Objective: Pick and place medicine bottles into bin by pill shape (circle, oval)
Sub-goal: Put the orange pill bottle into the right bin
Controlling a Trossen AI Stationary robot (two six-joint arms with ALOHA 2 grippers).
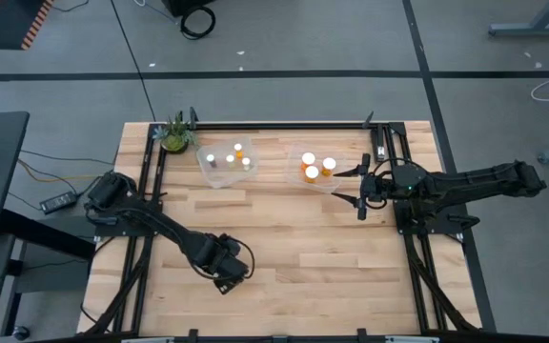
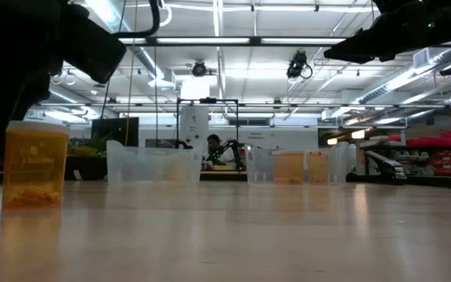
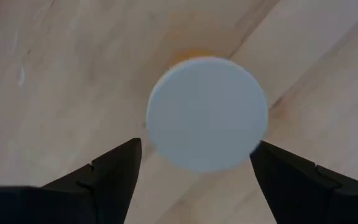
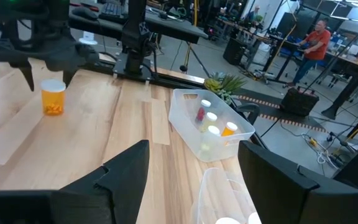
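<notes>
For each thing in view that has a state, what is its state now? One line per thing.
Orange bottle: upright on the table, white cap on, not held.
Left gripper: open, above that bottle, fingers either side of its cap.
Right gripper: open, empty, beside the right bin.
Left bin: holds four bottles.
Right bin: holds three orange bottles.

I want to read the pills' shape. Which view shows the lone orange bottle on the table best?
The low view: orange bottle seen side-on, contents visible. Left wrist view shows only its cap; right wrist view shows it distant; high view hides it under the left gripper.
</notes>
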